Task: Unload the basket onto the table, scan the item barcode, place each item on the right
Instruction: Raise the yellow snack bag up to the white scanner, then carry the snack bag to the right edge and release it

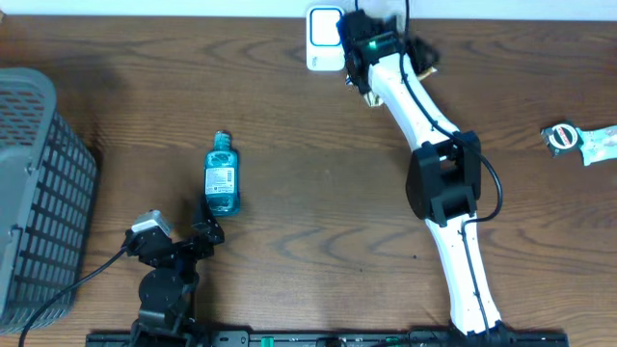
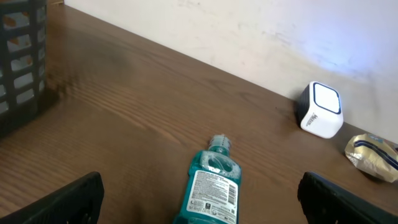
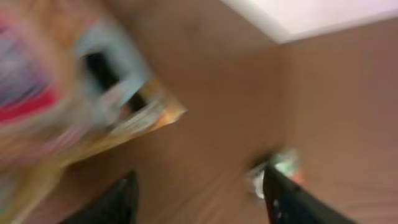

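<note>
— Now, checking the right gripper (image 3: pixel 202 186) first: clutching anything?
— Clutching nothing. Hanging with both dark fingers (image 3: pixel 124 200) spread apart over bare wood, though blurring badly in the wrist view.
— And finding the packet (image 2: pixel 372 155) where?
— Lying crumpled on the table (image 1: pixel 289 212), just right of the white scanner (image 1: pixel 325 37) and a little nearer the arms.
— Placing the scanner how?
— Sitting at the far edge by the wall, showing a glowing window on top.
— Reaching that far with the right arm?
— Stretching diagonally across the table, wrist hovering right beside the scanner.
— Looking at the left gripper (image 2: pixel 200 198) now?
— Gaping wide, holding nothing, pointing at a teal bottle (image 1: pixel 221 173) lying flat just ahead, with the cap pointing away and the label facing up.
— Seeing anything else?
— Spotting a grey basket (image 1: pixel 39 193) standing at the left edge and a small wrapper (image 1: pixel 578 140) lying well apart at the right.
</note>
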`<state>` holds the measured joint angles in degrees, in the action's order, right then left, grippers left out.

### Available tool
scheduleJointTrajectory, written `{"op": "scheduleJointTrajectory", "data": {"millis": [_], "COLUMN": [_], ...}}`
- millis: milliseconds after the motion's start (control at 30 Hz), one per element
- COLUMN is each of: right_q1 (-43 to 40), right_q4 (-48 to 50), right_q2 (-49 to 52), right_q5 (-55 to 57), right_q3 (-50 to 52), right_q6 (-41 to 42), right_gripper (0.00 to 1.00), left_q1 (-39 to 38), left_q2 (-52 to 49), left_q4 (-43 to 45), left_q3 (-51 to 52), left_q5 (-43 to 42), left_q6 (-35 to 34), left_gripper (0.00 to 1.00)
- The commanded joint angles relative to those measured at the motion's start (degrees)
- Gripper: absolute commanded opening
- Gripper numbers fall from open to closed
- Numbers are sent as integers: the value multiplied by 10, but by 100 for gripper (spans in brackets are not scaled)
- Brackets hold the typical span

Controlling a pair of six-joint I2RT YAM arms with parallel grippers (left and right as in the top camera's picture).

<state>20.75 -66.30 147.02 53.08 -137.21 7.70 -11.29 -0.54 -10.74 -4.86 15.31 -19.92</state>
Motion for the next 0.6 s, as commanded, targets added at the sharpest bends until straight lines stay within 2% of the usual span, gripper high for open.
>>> {"op": "scheduleJointTrajectory", "data": {"millis": [0, 133, 300, 467, 567], "right_q1": [-25, -58, -84, -80, -73], "right_q4": [-30, -12, 50, 44, 41], "right_q2": [-71, -68, -52, -25, -22], "right_q5": [-226, -325, -399, -448, -451], "right_q3": [-8, -2, 16, 16, 16], "right_q6": [218, 367, 449, 546, 601], "right_gripper": [66, 68, 68, 70, 75], "left_q1": [1, 1, 1, 1, 1], "left_q2": [2, 2, 2, 2, 2], "left_q4": [-14, -14, -14, -14, -14], "left_q3": [10, 10, 10, 10, 10], "left_q5": [3, 3, 3, 3, 3], "left_q6": [-3, -3, -3, -3, -3], "left_gripper": [98, 98, 98, 98, 98]}}
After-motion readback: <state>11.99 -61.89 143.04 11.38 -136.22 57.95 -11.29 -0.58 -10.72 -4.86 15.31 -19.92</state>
